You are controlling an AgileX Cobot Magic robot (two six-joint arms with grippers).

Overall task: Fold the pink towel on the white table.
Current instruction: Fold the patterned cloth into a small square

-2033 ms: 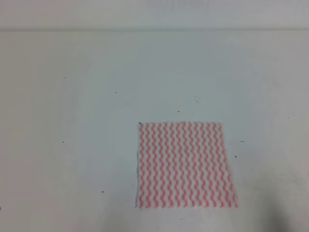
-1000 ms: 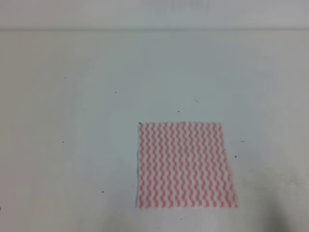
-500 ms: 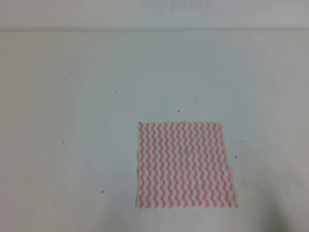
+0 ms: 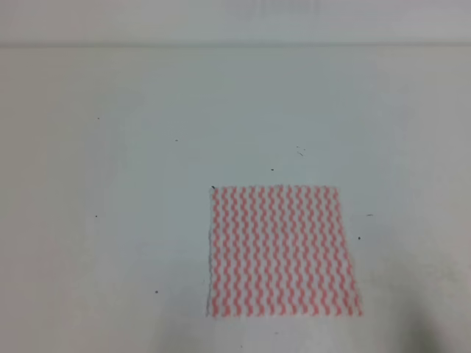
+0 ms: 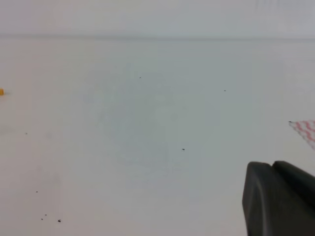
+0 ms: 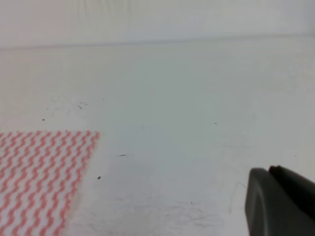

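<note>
Towel, pink, lies flat and unfolded on white counter. Left gripper sits left of towel, right gripper right of it; openness of either unclear. Risk: thin cloth lies flush, pinch may slip or bunch.

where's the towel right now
The towel lies flat and unfolded on the table, low and right of center in the high view, with neither gripper on it.

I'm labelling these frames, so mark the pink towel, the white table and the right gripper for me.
pink towel point(image 4: 283, 250): exterior high view, centre of cloth.
white table point(image 4: 147, 147): exterior high view, bare surface.
right gripper point(image 6: 280, 201): right wrist view, dark finger.
</note>
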